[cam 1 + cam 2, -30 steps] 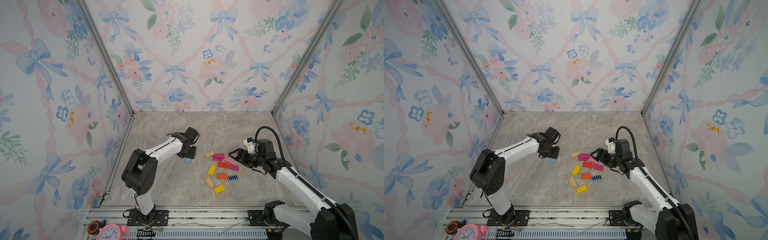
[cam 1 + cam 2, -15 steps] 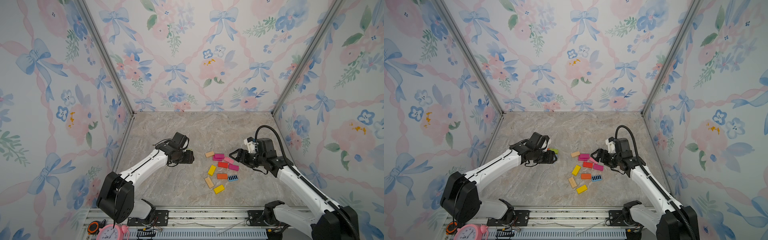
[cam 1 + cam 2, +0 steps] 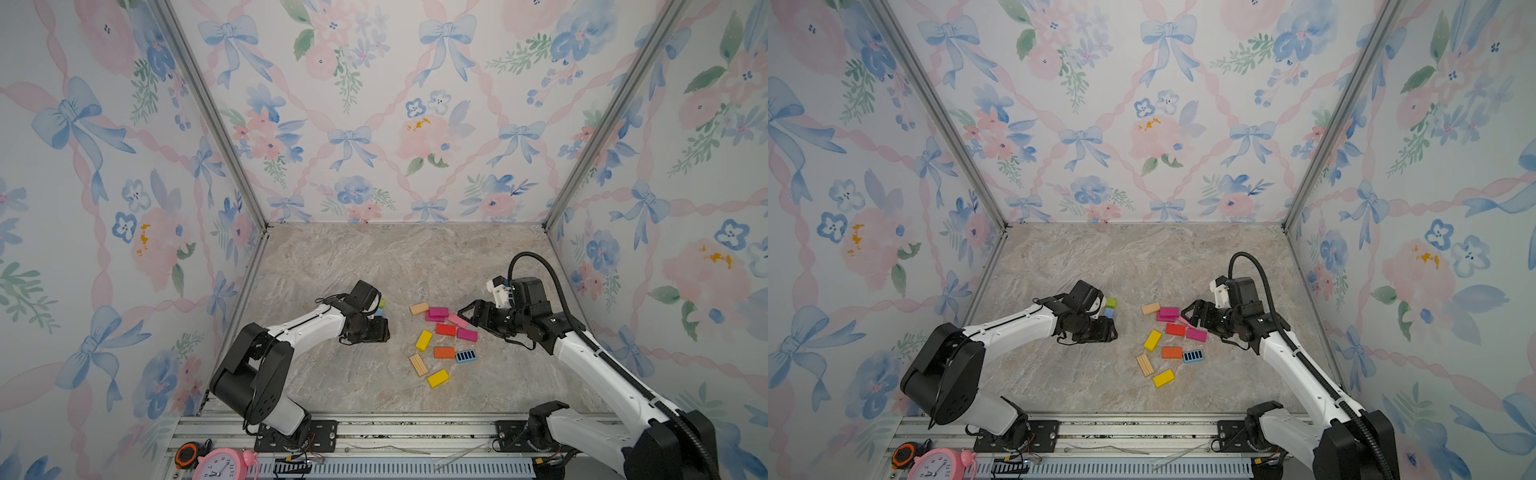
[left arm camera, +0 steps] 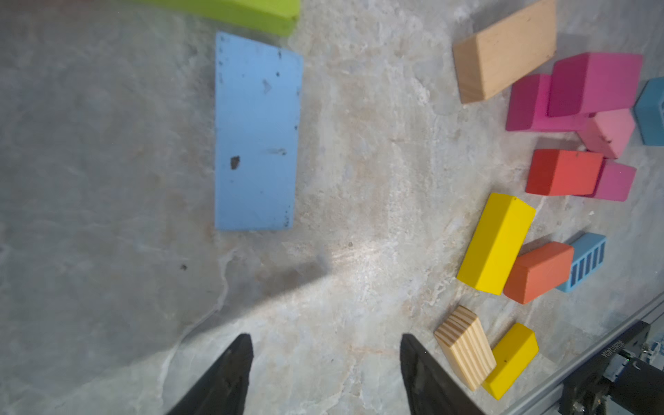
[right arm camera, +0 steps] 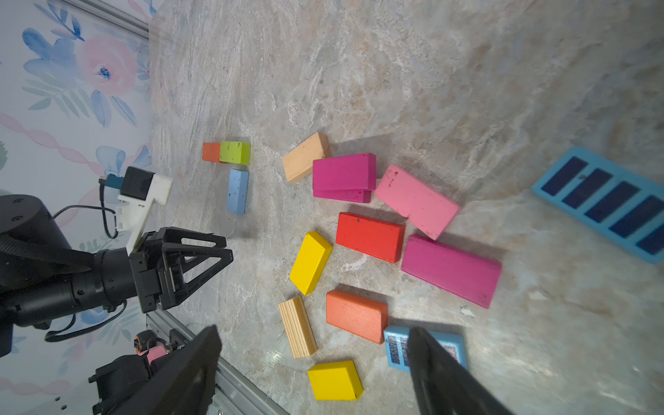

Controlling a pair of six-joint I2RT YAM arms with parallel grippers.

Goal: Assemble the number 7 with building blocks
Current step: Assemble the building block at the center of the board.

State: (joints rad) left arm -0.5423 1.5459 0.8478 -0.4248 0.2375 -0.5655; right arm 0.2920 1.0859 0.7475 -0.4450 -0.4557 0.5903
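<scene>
Marble tabletop (image 4: 359, 143) lies bare between light blue block (image 4: 257, 133) and tan block (image 4: 503, 50).

The marbled desk (image 3: 374, 266) carries a loose cluster of building blocks (image 3: 444, 330). Well apart from them lie an orange block (image 5: 211, 151) and a green block (image 5: 235, 152), touching end to end, with a light blue block (image 5: 238, 191) just beside the green.

Floral bow-patterned walls (image 3: 374, 124) — marbled beige floor (image 3: 374, 257).
</scene>
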